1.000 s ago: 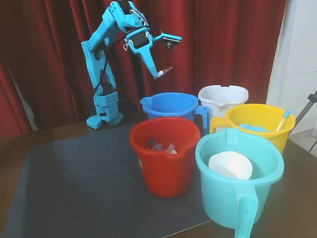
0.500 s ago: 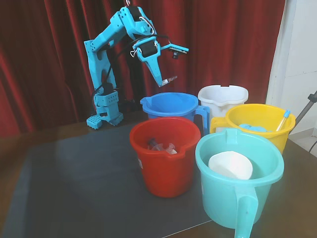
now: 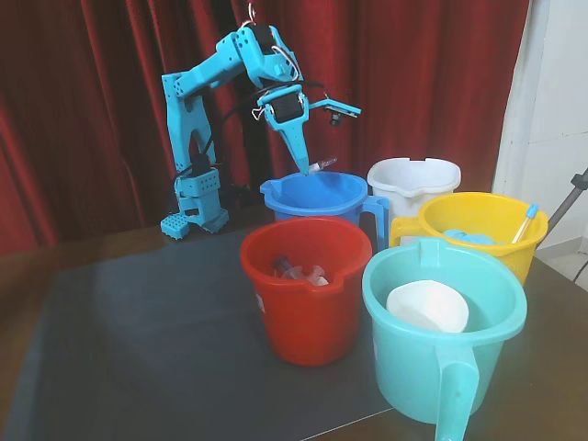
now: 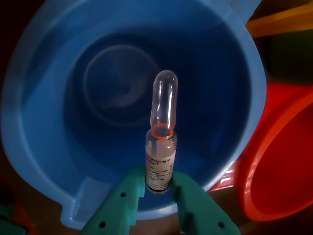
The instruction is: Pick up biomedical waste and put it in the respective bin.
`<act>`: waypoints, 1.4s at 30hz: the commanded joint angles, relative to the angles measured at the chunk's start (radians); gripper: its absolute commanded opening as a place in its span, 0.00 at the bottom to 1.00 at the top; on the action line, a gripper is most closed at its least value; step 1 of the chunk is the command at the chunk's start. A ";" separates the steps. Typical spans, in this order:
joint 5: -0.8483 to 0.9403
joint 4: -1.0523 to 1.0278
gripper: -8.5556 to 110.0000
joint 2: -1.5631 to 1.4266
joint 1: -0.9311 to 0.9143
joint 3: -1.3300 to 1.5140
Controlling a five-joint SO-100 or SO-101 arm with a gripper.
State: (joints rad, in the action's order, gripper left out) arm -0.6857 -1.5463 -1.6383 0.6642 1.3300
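Gripper w/ vial clamped, directly over blue bucket.

I see a makeshift indoor demo setup: red curtain backdrop, colour-coded buckets on dark-matted table

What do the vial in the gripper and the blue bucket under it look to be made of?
The vial looks like clear glass, though clear plastic cannot be ruled out: see-through rounded tip, orange neck ring, white printed label. The blue bucket looks like moulded plastic, smooth and slightly glossy, with a pour spout at the rim. The gripper clamps the vial's base.
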 commanded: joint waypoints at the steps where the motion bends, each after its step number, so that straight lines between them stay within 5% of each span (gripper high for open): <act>1: 0.006 0.014 0.07 -0.008 -0.009 -0.009; 9: -0.002 0.014 0.08 -0.006 -0.011 -0.005; 15: -0.005 0.014 0.24 -0.006 0.000 -0.006; 21: -0.005 0.002 0.24 -0.018 -0.008 -0.005; 31: 0.018 -0.192 0.07 -0.476 -0.178 -0.055; 42: 0.538 -0.202 0.07 -1.135 -0.499 0.242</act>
State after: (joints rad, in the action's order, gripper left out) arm -0.1979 -1.6045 -2.6707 0.2178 1.5110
